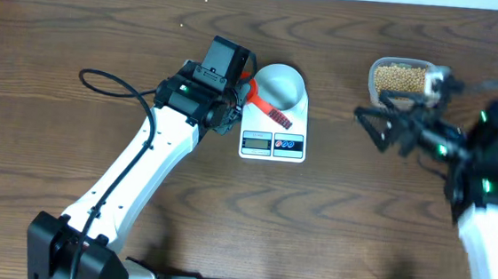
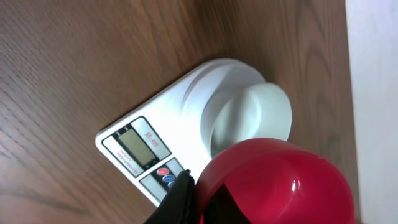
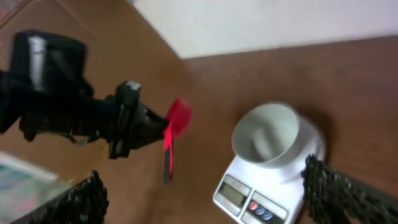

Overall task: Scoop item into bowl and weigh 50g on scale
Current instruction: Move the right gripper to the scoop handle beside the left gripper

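- Between the fingers of the left pincer point(image 1: 242, 93), what is that red thing?
- That is the red scoop point(image 1: 269, 113). The left pincer is shut tight on it, up by its round cup. The handle sticks out to the pincer's right.
- What is next to that pincer?
- The bowl point(image 1: 280, 87), just to its right. It sits on the white scale point(image 1: 273, 142). From above, the scoop's handle crosses over the bowl's near edge.
- And the right pincer point(image 1: 376, 127)?
- Its two fingers point(image 3: 81, 199) are spread wide apart. It looks a bit blurry from above.
- Where are the beans point(image 1: 398, 77)?
- Inside the clear tub point(image 1: 401, 61). The tub is close to the right pincer, on the side away from the robot. The bowl and white scale are well off to that pincer's left.
- What is under it all?
- A brown wooden table point(image 1: 79, 37).
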